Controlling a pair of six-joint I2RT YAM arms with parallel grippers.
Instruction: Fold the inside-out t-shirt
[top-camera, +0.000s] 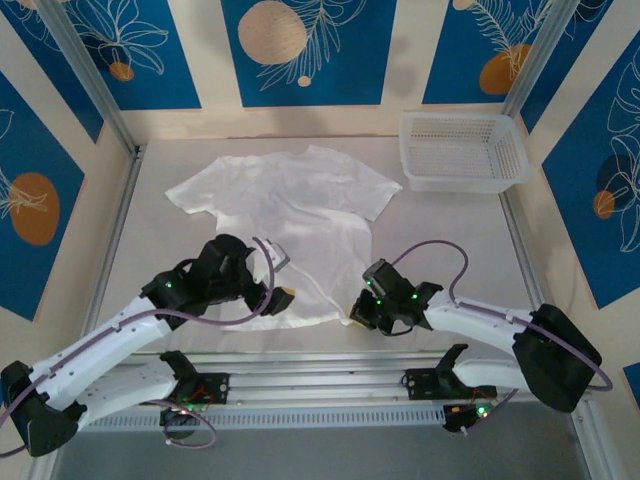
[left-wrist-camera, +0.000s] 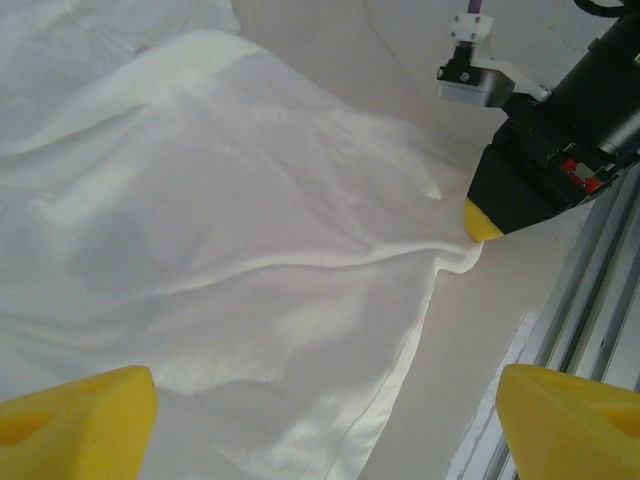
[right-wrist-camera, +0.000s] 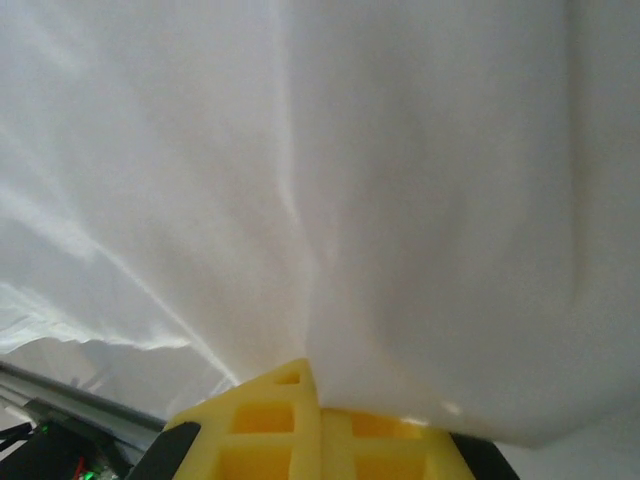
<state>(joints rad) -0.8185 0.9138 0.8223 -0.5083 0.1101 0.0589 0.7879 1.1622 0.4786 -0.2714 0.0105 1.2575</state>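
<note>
A: How far along is it?
B: Barely begun. The left gripper (left-wrist-camera: 325, 422) hovers over the near left hem, jaws spread, holding nothing. The shirt (top-camera: 290, 205) lies open mid-desk (top-camera: 150, 240), hem near, no fold in it.
A: And the right?
B: The right gripper (top-camera: 358, 312) has its jaws pressed together, pinching the near right hem corner. Every fold is left, I'd judge. The basket (top-camera: 460, 184) sits far right.

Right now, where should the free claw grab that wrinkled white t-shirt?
Likely the hem close beside the right gripper, from above: the wrinkled white t-shirt lies flat, the hem runs between the open left gripper's fingers; the right gripper pinches its right end.
</note>
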